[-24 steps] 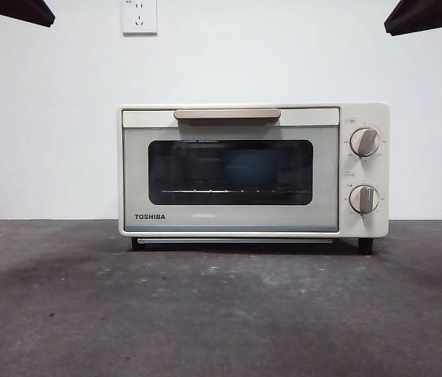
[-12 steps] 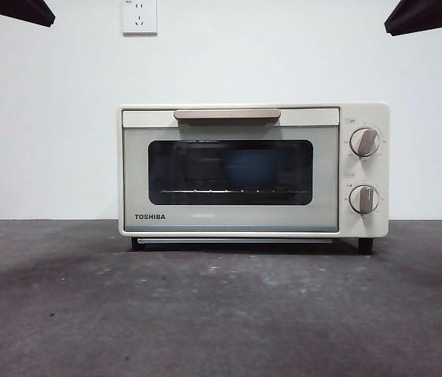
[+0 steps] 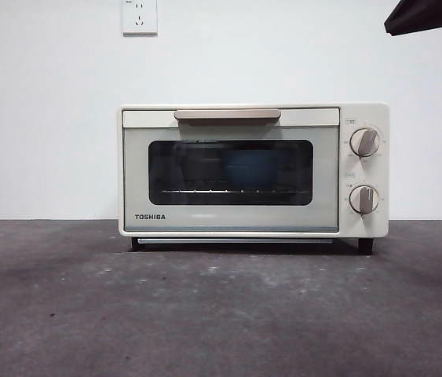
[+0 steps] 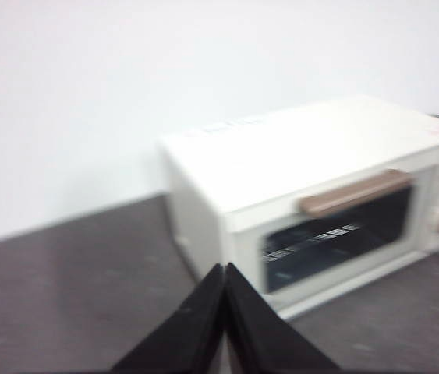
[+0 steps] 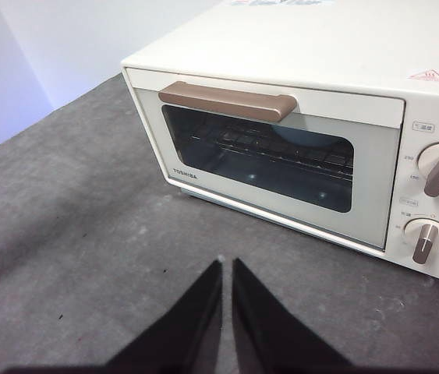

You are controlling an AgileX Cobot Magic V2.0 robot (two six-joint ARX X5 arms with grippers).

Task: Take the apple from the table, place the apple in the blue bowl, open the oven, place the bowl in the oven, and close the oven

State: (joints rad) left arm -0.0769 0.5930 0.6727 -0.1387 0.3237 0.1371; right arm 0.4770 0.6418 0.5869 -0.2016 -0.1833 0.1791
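A plain white wall (image 3: 48,118) rises behind the far edge of the dark grey table (image 3: 221,314). A white wall socket (image 3: 140,16) sits high on it.

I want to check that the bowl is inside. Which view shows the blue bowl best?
The front view: the blue bowl shows through the closed oven window, on the rack. The right wrist view shows only a blue sliver behind the glass. The blurred left wrist view shows none.

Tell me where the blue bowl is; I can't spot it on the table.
The blue bowl sits inside the oven, on the wire rack behind the closed glass door, seen dimly right of the window's centre in the front view.
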